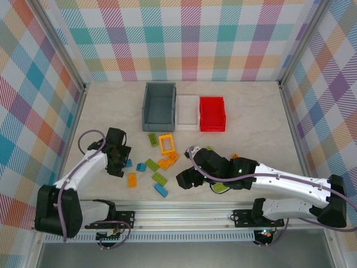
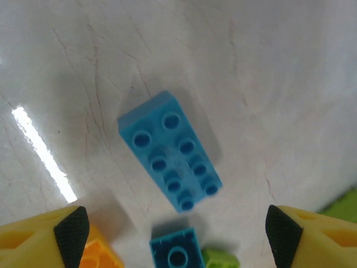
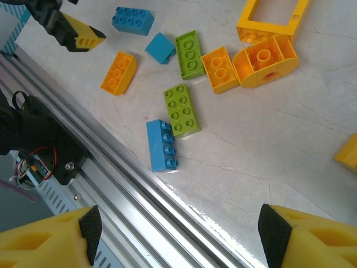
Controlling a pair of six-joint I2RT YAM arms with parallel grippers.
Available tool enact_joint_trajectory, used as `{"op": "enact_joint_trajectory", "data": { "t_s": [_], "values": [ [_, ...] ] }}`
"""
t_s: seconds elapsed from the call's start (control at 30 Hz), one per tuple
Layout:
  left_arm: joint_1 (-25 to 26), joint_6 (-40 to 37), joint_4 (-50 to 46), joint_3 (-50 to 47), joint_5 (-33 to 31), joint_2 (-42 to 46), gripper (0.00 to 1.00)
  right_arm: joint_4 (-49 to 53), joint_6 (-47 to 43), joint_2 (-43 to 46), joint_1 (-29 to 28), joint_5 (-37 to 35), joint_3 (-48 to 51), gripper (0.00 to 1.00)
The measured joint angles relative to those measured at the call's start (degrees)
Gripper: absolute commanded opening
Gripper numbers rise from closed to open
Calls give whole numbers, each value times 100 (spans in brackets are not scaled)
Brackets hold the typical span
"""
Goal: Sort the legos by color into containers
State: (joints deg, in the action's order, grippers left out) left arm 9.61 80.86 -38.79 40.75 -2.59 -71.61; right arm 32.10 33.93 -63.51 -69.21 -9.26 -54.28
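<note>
Blue, lime green and orange legos lie scattered at the table's front centre, among them the open orange frame. My left gripper hangs open just over a blue 2x4 brick, with a small blue brick to the right of it. My right gripper is open and holds nothing, right of a blue brick and a green one. The grey-blue bin, white bin and red bin stand in a row at the back.
The aluminium rail runs along the table's front edge, in front of my right gripper. An orange brick and a green brick lie between the two arms. Checked walls close in the left, right and back sides.
</note>
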Motion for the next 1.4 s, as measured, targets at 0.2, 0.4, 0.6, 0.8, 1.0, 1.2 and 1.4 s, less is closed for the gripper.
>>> {"op": "enact_joint_trajectory", "data": {
  "t_s": [0.2,0.4,0.6,0.8,1.0,1.2,1.4],
  "values": [
    [-160,404,398,-9,94,-931,71,-24,15,-83,-22,-164,-149,76],
    [-195,481,17,74,157,-1141,32,-37,17,-107,-22,-227,-155,75],
    [-179,114,225,144,120,-973,17,-35,20,-81,-22,-389,-157,75],
    [492,-1259,280,1620,-227,-850,18,101,223,63,133,-1019,-317,75],
    [1318,-2579,243,3458,-511,-1309,18,70,485,181,1198,-1147,-442,75],
    [1493,-3593,-203,5370,-763,-3178,19,20,592,-140,1849,-977,-999,75],
    [1508,-4186,-669,6719,-986,-4868,24,-15,623,-398,2020,-800,-1252,75]
  ]
}}
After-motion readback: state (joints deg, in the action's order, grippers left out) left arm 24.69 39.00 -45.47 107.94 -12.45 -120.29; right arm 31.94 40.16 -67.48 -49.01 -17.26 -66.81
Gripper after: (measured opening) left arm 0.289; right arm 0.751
